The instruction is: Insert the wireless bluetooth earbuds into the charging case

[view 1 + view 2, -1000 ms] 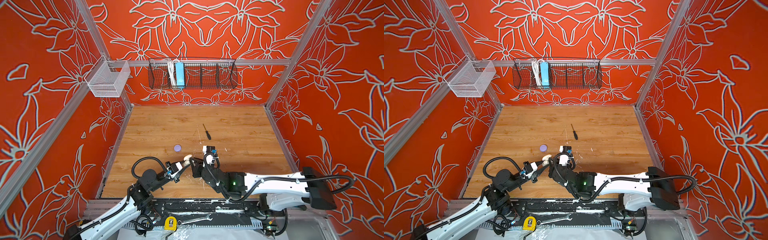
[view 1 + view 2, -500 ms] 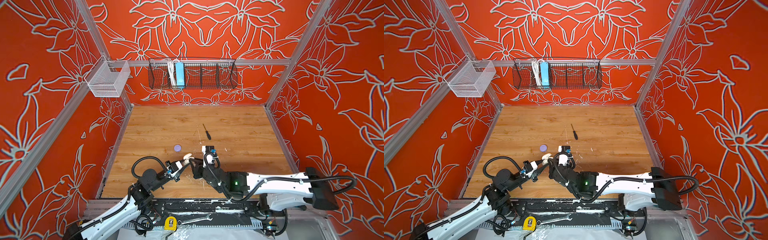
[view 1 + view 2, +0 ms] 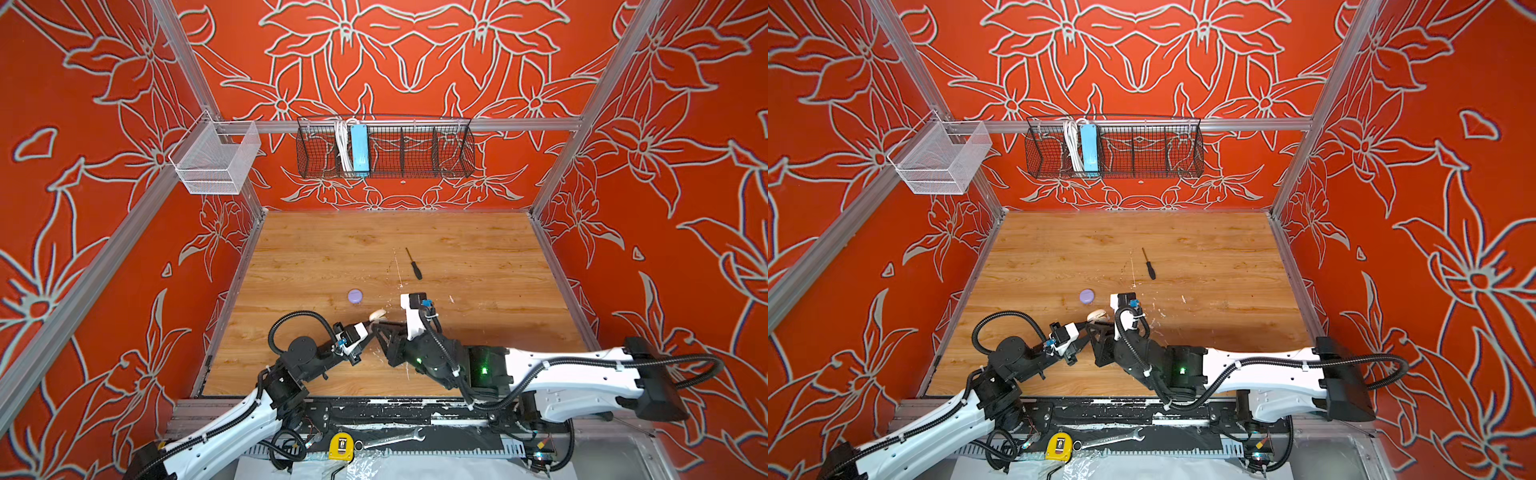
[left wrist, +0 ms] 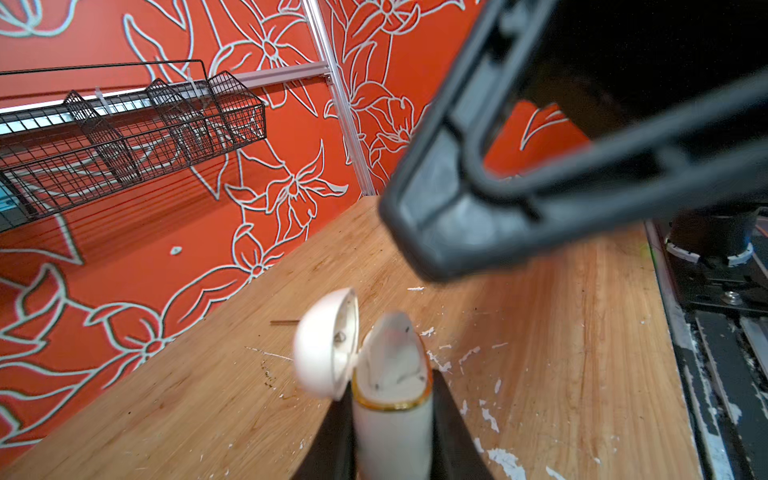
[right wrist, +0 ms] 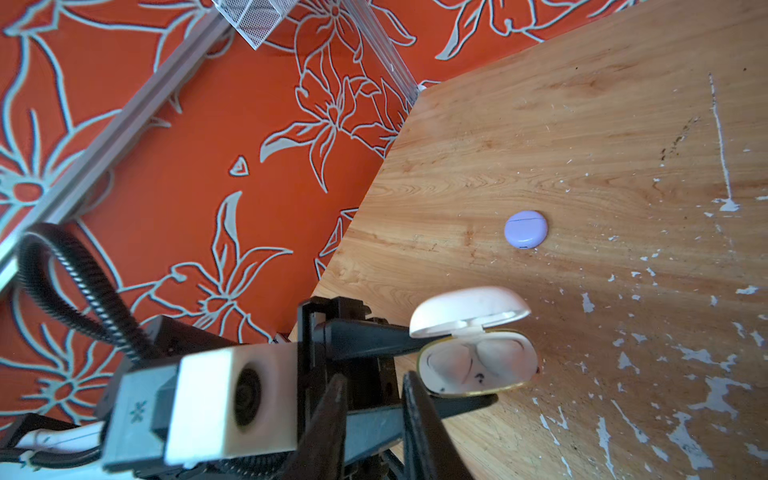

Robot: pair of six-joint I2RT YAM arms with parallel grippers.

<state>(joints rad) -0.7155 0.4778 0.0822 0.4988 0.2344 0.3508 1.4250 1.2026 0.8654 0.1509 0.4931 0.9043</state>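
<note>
**Open case held just ahead of the right fingers**

The cream charging case (image 5: 478, 361) is pinched along its two long sides by the left fingers (image 5: 365, 338), so its long axis runs straight out from them. Its lid (image 5: 465, 305) is hinged up on the side turned away from the right fingers (image 5: 419, 419). Those are set narrowly apart just beside the open mouth, with nothing seen between them.

Two cream earbuds (image 5: 451, 361) appear to be seated in the wells, though this is not certain. If so, the lid is best pushed down by the nearer right arm, reaching across the mouth.

A shut lavender case (image 5: 526, 229) lies farther out on the paint-flecked bench (image 5: 582, 124), and no lavender earbuds are seen. A screwdriver (image 3: 414, 266) lies well apart, and the bench is otherwise open between patterned walls.
</note>
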